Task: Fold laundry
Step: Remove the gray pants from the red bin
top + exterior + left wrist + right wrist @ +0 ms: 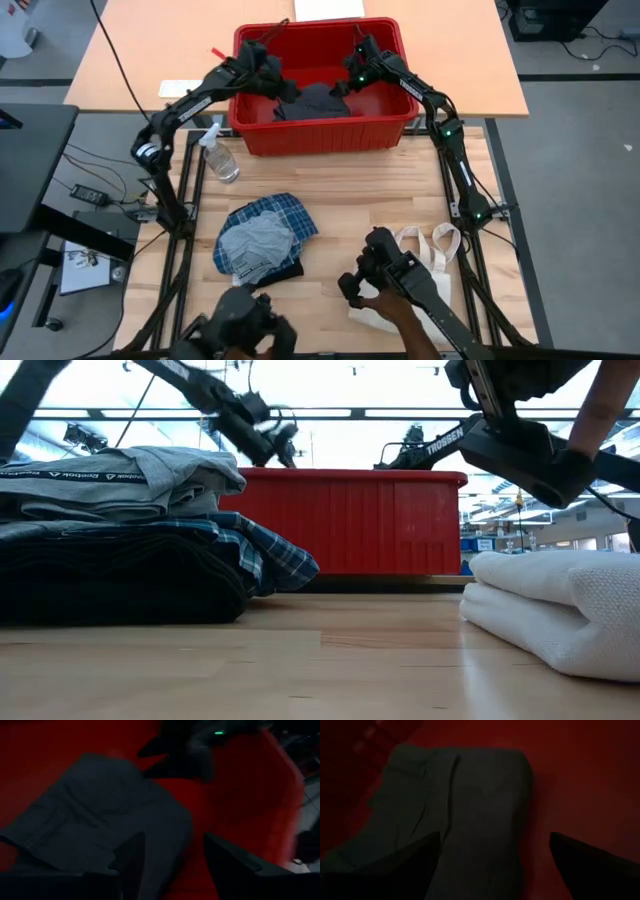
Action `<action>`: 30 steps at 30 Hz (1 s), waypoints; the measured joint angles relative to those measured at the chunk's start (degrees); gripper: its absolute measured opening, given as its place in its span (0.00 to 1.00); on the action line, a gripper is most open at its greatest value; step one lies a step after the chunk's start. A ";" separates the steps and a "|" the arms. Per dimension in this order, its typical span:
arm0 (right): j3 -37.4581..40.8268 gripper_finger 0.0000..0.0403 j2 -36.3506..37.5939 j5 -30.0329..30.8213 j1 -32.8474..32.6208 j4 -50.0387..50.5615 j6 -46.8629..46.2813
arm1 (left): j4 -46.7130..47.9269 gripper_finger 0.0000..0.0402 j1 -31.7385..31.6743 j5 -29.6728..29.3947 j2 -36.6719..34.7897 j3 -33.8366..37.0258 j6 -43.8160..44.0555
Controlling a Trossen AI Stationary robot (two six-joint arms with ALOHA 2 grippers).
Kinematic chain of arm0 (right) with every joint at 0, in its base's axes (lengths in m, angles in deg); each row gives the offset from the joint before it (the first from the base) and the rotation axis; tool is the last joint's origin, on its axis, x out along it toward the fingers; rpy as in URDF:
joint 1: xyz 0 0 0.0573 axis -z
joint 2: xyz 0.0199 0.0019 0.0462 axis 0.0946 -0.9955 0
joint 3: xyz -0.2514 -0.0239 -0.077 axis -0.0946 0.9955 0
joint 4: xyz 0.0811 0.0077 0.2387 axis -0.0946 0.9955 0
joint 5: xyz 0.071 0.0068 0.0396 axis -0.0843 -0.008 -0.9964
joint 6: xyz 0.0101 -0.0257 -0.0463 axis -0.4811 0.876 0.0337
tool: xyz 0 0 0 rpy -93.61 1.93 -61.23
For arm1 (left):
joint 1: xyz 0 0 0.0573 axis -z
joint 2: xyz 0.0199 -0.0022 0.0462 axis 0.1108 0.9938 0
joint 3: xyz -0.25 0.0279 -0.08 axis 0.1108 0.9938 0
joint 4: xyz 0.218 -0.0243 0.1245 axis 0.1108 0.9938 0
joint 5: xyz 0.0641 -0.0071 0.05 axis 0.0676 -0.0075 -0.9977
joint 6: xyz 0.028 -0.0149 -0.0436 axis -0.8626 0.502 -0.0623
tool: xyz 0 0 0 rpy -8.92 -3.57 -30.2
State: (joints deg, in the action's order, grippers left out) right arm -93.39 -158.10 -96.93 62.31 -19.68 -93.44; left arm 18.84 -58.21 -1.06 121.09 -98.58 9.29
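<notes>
A dark grey garment (312, 103) lies crumpled on the floor of the red bin (320, 135). Both arms reach into the bin. My left gripper (278, 86) is open above the garment's left part, its fingers (131, 859) over the cloth (100, 815). My right gripper (345, 84) is open above the garment's right part, which shows between its fingers (470, 820). On the table sits a pile: the light grey garment (258, 243) on top of the blue-and-white plaid one (290, 213), over the black one (110, 575).
A cream tote bag (432, 262) lies folded at the table's near right. A clear spray bottle (218, 155) stands left of the bin. A person's arm (400, 312) and dark hand-held devices (378, 268) reach over the near edge. Bare wood lies between pile and bin.
</notes>
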 joint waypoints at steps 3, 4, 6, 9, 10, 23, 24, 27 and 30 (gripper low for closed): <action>0.00 0.94 0.00 1.18 -1.04 0.98 1.79 | -1.12 0.50 -1.05 0.06 3.41 0.00 1.27; 0.00 0.95 0.00 2.18 -1.41 1.38 1.96 | -0.92 0.50 -1.40 0.10 4.43 0.00 1.58; 0.00 0.97 0.00 4.91 -2.15 1.93 2.25 | -0.52 0.50 -2.16 0.00 6.29 0.00 2.54; 0.00 0.99 0.00 9.09 -3.16 2.83 1.63 | 0.72 0.50 -3.05 -0.05 8.18 0.00 2.72; 0.00 0.99 -0.03 9.69 -3.36 3.31 1.26 | 0.95 0.50 -3.25 -0.04 8.70 0.00 2.70; 1.18 0.98 -2.68 3.11 -1.44 9.35 -1.48 | 1.52 0.50 -3.68 -0.09 9.92 0.00 1.58; 1.18 0.98 -3.31 2.06 -1.49 10.19 -1.16 | 1.61 0.50 -3.68 -0.09 9.92 0.00 1.56; 1.01 0.98 -3.82 -0.85 -1.90 10.80 -0.85 | 1.76 0.50 -3.57 -0.09 9.92 0.00 1.59; 1.07 0.98 -3.94 -2.79 -3.06 6.75 -1.82 | 2.14 0.50 -3.55 0.13 9.92 0.00 1.61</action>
State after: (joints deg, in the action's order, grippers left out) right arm -92.32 -162.04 -99.73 59.25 -12.94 -95.26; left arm 20.97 -61.76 -0.93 131.01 -98.58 10.90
